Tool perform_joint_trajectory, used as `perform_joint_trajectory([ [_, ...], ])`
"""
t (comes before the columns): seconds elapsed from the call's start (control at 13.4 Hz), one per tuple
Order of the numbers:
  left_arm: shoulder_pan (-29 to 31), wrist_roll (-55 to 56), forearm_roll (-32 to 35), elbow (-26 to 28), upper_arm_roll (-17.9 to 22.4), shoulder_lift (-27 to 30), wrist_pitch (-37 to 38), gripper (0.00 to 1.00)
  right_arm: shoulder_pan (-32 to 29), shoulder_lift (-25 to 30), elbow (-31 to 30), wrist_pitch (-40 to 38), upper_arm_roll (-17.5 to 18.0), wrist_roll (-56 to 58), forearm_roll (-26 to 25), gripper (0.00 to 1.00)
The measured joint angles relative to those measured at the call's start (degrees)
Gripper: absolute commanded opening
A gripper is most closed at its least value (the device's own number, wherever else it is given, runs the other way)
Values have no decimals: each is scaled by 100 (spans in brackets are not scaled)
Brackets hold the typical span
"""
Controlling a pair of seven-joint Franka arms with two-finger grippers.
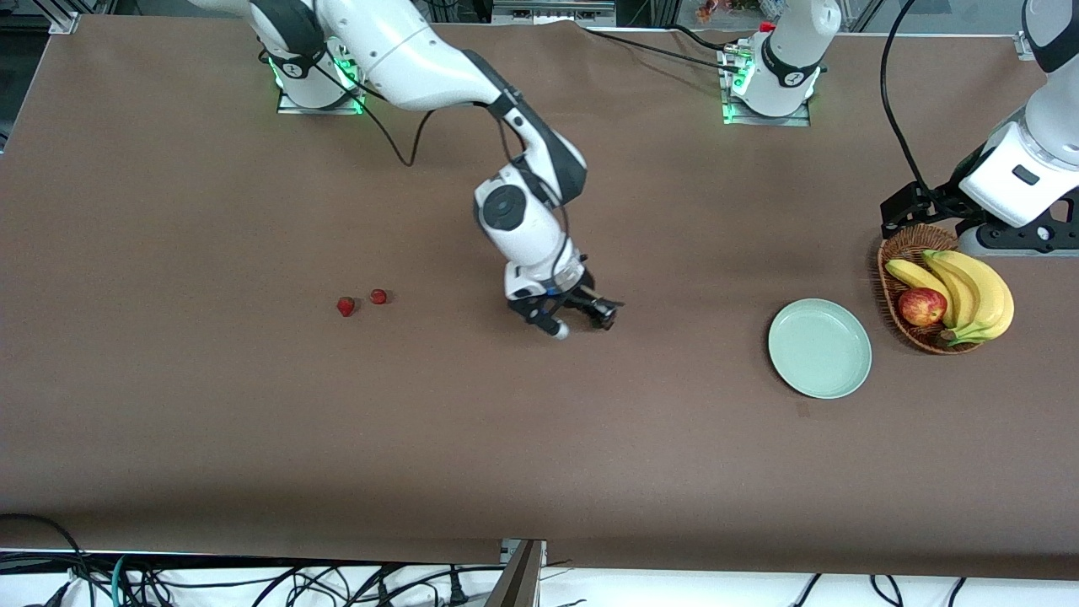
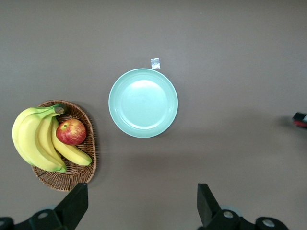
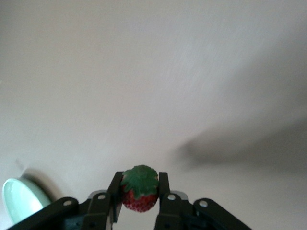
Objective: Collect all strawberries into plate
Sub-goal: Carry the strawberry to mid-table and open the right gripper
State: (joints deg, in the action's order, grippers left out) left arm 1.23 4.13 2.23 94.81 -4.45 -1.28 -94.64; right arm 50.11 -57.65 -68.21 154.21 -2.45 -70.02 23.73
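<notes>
A: What lies on the bench [image 1: 211, 421], scanning from the right arm's end toward the left arm's end?

B: Taking the plate [image 1: 819, 347] as landmark: two strawberries [image 1: 362, 302] sit side by side, just apart, well away from it toward the right arm's end. Between them and the plate, the right end effector [image 1: 582, 316] hangs over bare bench. Then the mint-green plate, nothing in it. Just beside it, toward the left arm's end, a wicker basket [image 1: 895, 253] holds bananas [image 1: 969, 291] and an apple [image 1: 921, 305]. The left end effector [image 2: 141, 203] waits high above the plate, fingers spread, holding nothing.

A: And the right one?

B: Its fingers pinch the third strawberry [image 3: 139, 189], green top up.

A: What could go wrong?

B: In my judgement the berry is small and round, so it may slip in transit. Let go too early, or at the plate's shallow rim, it could roll onto the bench.

A: Do the views differ?

B: Yes. Only the right wrist view clearly shows the held berry; the front view hides it among the fingers. The left wrist view alone clearly shows a scrap of something pale [image 2: 155, 63] touching the plate's rim.
</notes>
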Motion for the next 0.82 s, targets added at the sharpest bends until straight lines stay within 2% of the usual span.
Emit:
perform_joint_trajectory([
  [0.15, 114, 0, -54, -1, 2, 0, -3, 100, 114, -86, 153, 139, -5, -280, 2, 78],
  [0.22, 156, 0, -121, -1, 2, 0, -3, 100, 147, -90, 167, 255, -5, -384, 2, 95],
  [0.3, 184, 0, -146, -2, 2, 0, -4, 100, 164, -91, 169, 318, -8, -438, 2, 99],
  [0.45, 194, 0, -155, -2, 1, 0, -4, 100, 160, -91, 194, 380, -82, -449, 2, 99],
  [0.6, 194, 0, -159, -2, -2, -3, -39, 100, 126, -56, 273, 165, -333, -386, -85, 99],
  [0.82, 192, -1, -162, 0, -10, -81, -249, 100, 15, 216, 380, -1366, -874, 205, -571, 99],
])
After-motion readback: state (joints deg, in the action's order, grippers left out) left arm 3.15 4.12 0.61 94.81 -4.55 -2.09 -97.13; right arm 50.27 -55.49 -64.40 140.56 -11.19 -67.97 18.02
